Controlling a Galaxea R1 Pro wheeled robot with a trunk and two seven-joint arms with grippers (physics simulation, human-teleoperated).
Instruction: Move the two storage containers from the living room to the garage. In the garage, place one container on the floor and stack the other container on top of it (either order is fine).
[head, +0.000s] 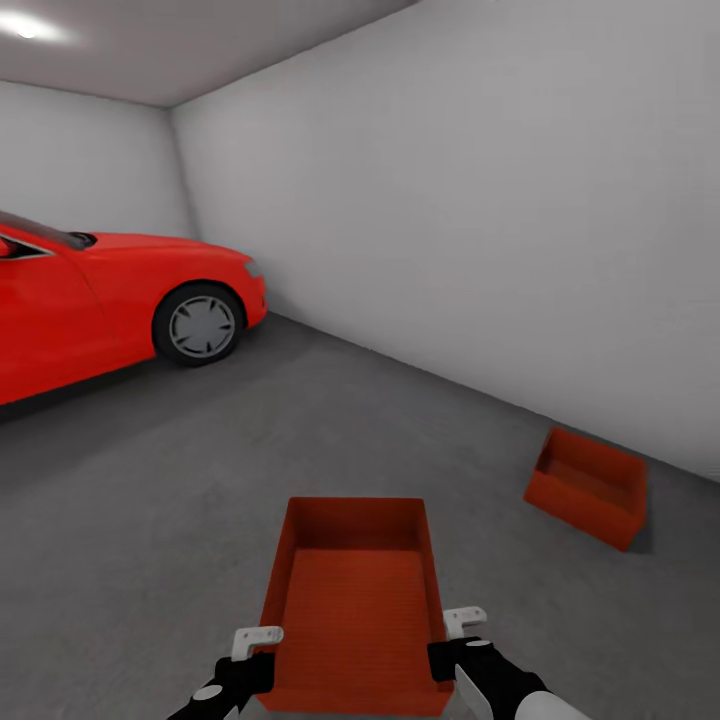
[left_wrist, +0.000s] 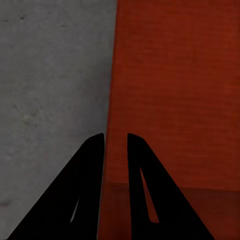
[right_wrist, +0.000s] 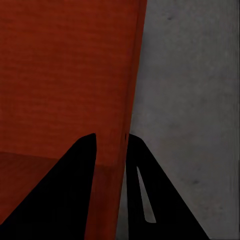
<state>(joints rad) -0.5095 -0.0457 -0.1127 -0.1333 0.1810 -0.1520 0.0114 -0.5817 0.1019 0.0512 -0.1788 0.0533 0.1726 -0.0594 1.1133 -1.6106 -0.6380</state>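
Head view shows a red-orange plastic bin (head: 355, 600) with a finely ribbed base, held between both arms above the rough grey concrete floor (head: 150, 520). The left gripper (head: 258, 640) clamps its left wall, the right gripper (head: 462, 622) its right wall. A second, matching bin (head: 588, 485) sits on the floor beside the plain white wall (head: 480, 200). A glossy red car (head: 110, 300) stands well apart.

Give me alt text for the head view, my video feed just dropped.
Both grippers, left and right, clamp the side walls of a red-orange open-topped plastic bin held low in front of the robot. A second matching bin sits tilted on the grey concrete floor by the white wall, ahead right; a red car is parked left.
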